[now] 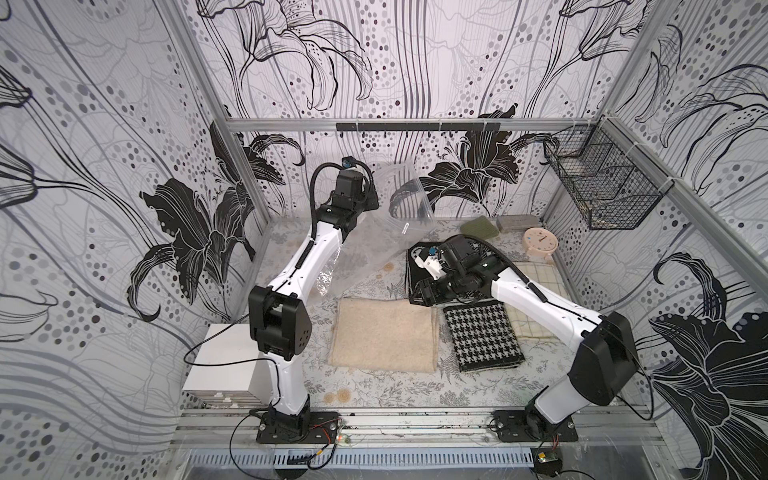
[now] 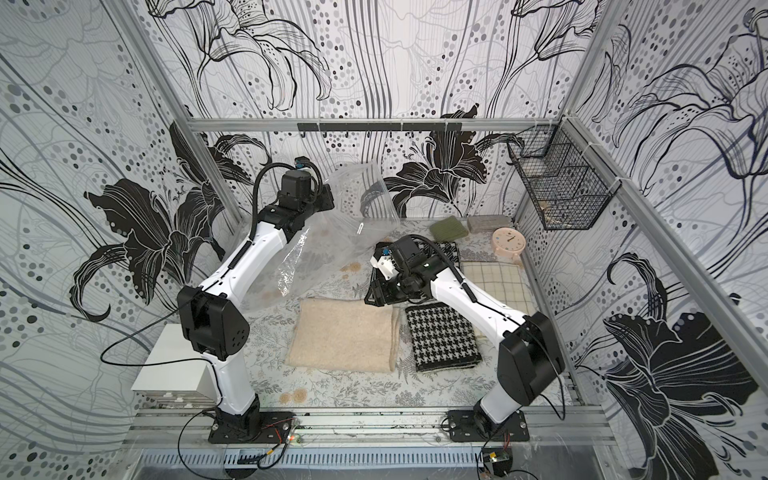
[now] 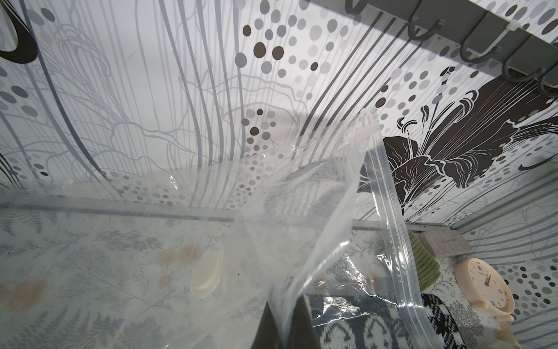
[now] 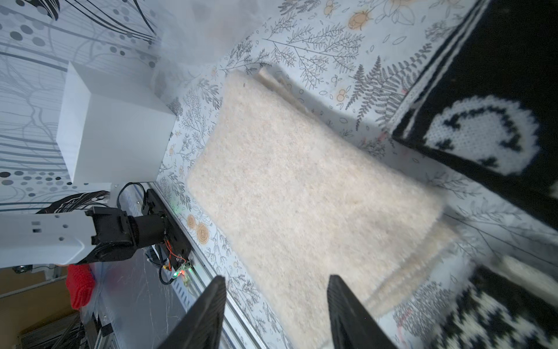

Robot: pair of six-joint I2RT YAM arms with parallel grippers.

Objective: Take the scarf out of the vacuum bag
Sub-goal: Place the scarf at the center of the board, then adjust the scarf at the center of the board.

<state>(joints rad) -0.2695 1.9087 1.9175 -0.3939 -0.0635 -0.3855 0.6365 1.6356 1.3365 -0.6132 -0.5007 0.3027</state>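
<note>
the vacuum bag (image 1: 401,195) hangs in the air at the far middle of the table (image 1: 374,386). it is clear and crinkled, and it looks empty in both top views, since you can read the wallpaper straight through it. its white zip slider (image 1: 405,227) dangles at the low edge, and the round valve disc (image 3: 208,272) shows pale through the film in the left wrist view. the left claw (image 1: 370,199) is clamped shut on the bag's upper part and holds it up off the table.

i take the scarf (image 1: 414,272) to be the dark knit with white figures. it lies on the table just right of the bag's hanging end, mostly hidden under the right wrist. in the left wrist view some plastic crosses in front of it, so i can't say for sure that the last of it is clear of the mouth.

the right claw (image 4: 276,281) stands open with nothing between its jaws. it is low over the table, between the scarf and the beige folded cloth (image 1: 384,336). a houndstooth cloth (image 1: 482,338) lies just right of the beige one.

to my eye the pulling-out is done, or all but done. the next move calls for raising the right arm without snagging the knit and making sure the bag's mouth isn't draped on it. then the left arm can lower the bag somewhere free of the cloths.
</note>
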